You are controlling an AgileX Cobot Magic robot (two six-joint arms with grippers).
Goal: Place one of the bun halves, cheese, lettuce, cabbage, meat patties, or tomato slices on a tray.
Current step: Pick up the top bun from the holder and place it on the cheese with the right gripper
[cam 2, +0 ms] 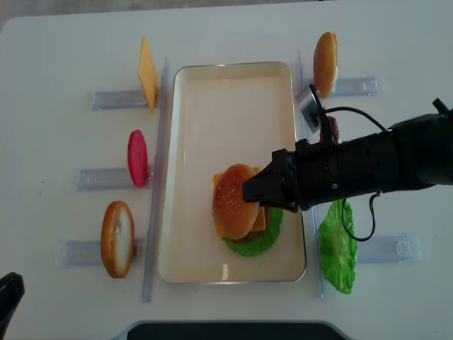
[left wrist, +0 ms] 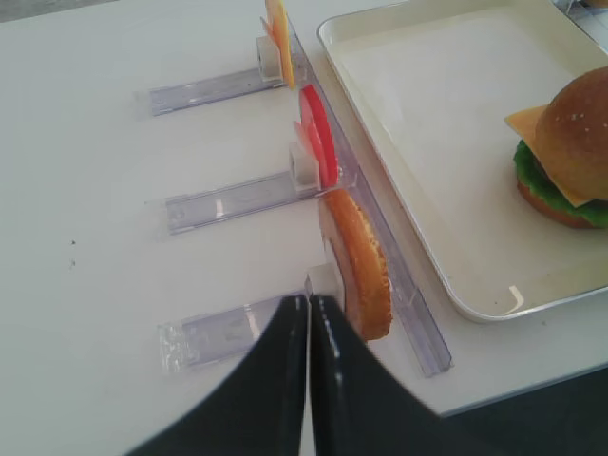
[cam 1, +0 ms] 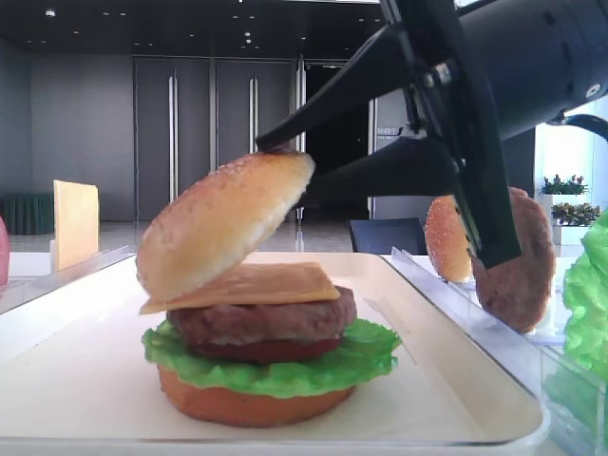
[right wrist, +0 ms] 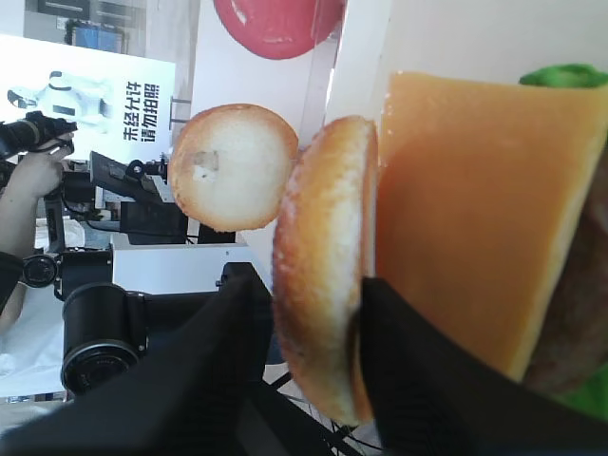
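Black jaws of the right gripper (cam 1: pixel 290 171) straddle the raised edge of the top bun (cam 1: pixel 223 237), one finger over the crust and one under it, parted narrowly; whether they still pinch it I cannot tell. The bun sits tilted, its low edge resting on the cheese (cam 1: pixel 256 283) and its high edge up between the fingers. Below come a meat patty (cam 1: pixel 261 321), a dark red tomato slice (cam 1: pixel 261 350), lettuce (cam 1: pixel 275 366) and the flat bottom bun (cam 1: pixel 247 404), all stacked in the white tray (cam 2: pixel 212 92), toward its near end. If the jaws pull away while the bun is tilted, I judge it could slide off the smooth cheese or drag the slice askew. The left gripper (left wrist: pixel 309 313) hangs closed and empty over the bench, beside a spare bun in a clear rack (left wrist: pixel 237 328).
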